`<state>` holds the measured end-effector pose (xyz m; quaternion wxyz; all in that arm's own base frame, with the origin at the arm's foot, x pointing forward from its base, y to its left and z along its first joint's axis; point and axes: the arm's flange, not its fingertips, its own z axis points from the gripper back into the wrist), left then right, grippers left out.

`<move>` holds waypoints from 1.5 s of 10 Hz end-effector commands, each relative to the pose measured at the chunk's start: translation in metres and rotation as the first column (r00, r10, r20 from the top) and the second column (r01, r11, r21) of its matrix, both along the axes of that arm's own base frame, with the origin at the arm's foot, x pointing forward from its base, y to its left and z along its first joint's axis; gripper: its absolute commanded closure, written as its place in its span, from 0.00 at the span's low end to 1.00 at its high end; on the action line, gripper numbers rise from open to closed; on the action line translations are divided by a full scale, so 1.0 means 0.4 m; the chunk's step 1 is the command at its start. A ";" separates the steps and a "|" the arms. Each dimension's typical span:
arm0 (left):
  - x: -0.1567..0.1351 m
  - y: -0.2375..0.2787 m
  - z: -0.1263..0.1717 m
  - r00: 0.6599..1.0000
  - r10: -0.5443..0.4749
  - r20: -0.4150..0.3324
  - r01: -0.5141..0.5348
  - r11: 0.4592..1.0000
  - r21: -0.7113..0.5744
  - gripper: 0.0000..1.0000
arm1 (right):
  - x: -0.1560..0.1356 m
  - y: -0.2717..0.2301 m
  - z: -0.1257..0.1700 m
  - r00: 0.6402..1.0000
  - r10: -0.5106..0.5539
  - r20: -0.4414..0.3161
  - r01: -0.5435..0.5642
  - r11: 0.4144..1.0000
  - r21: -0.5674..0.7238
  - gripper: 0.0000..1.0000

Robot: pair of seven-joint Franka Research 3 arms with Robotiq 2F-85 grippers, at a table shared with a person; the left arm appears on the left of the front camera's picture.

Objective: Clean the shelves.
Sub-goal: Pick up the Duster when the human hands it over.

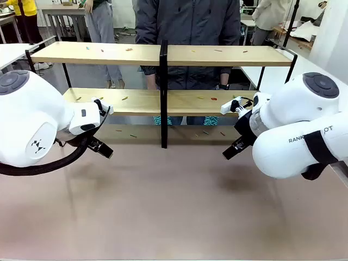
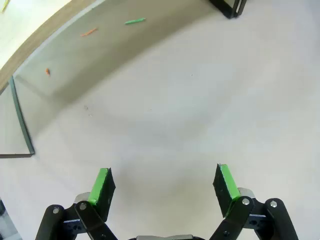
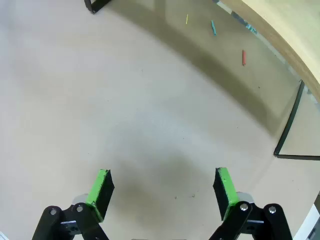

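The shelves (image 1: pixel 136 54) stand across the far side of the beige tabletop, two long light-wood boards on a black frame with a black centre upright (image 1: pixel 163 92). Small coloured bits (image 1: pixel 124 98) lie scattered on both boards. My left gripper (image 1: pixel 106 151) hangs over the table in front of the rack's left half; in its wrist view, the left gripper (image 2: pixel 164 185) is open with nothing between its green pads (image 2: pixel 102 185). My right gripper (image 1: pixel 227 154) hangs in front of the rack's right half. In the right wrist view the right gripper (image 3: pixel 162 187) is also open and holds nothing.
More bits lie on the tabletop under the rack: a green one (image 2: pixel 135 21), orange ones (image 2: pixel 89 31), a teal one (image 3: pixel 213 27) and a red one (image 3: pixel 243 57). Thin black frame legs (image 3: pixel 290 125) stand at the rack's ends. A person (image 1: pixel 187 32) stands close behind the shelves.
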<state>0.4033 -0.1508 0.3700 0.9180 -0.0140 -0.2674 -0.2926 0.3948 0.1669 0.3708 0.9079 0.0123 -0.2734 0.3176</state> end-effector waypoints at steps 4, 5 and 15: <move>0.000 0.000 0.000 1.000 0.000 0.000 0.000 1.000 0.000 0.00 | 0.000 0.000 0.000 1.000 0.000 0.000 0.000 1.000 0.000 0.00; 0.000 0.000 0.000 1.000 0.000 0.000 0.000 1.000 0.000 0.00 | 0.000 0.000 0.000 1.000 0.000 0.000 0.000 1.000 0.000 0.00; 0.000 0.000 0.000 1.000 0.000 0.000 0.000 1.000 0.000 0.00 | 0.000 0.000 0.000 1.000 0.000 0.000 0.000 1.000 0.000 0.00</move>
